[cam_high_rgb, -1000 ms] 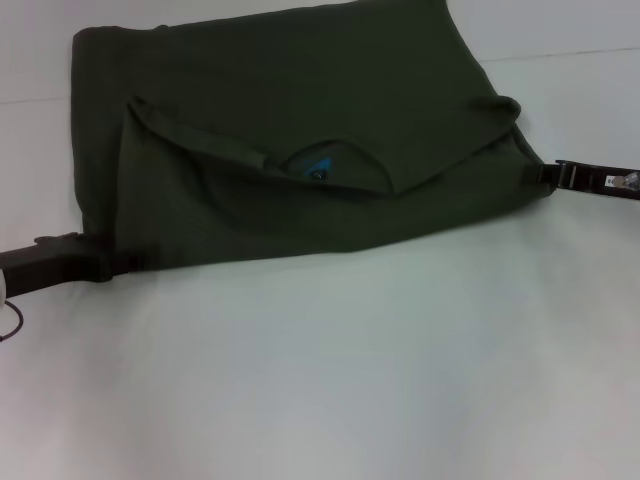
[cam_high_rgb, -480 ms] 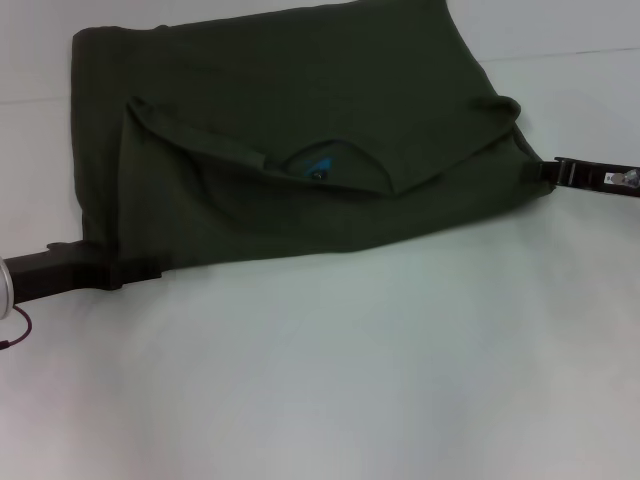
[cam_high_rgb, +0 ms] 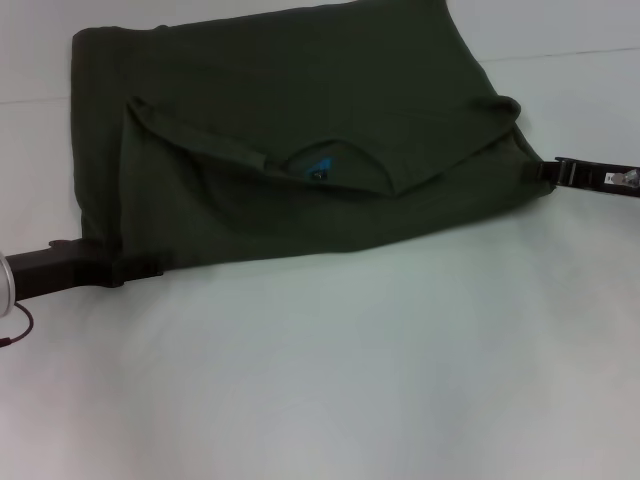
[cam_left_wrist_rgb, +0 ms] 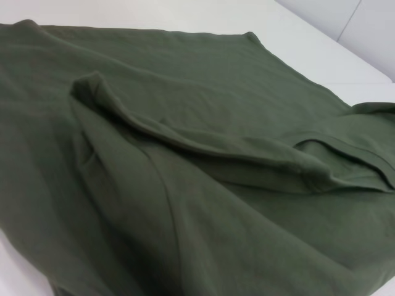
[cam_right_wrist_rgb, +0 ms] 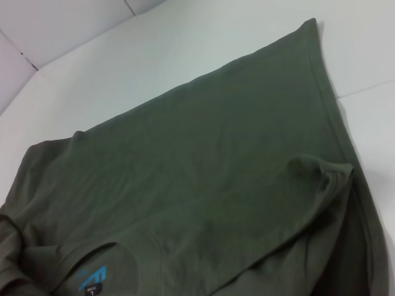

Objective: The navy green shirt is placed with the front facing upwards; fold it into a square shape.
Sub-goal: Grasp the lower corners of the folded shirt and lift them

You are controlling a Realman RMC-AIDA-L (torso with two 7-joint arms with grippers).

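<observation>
Jaws of the left gripper [cam_high_rgb: 140,270] and right gripper [cam_high_rgb: 545,170] meet the navy green shirt [cam_high_rgb: 300,140] edges; whether they pinch, I cannot tell.

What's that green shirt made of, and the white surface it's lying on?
The navy green shirt looks like soft matte knit fabric, probably cotton jersey: it drapes in limp folds, with a stitched hem and ribbed collar. Its blue neck label seems woven or printed cloth. The table looks like a smooth, matte white sheet or cloth; the exact material is unclear.
</observation>
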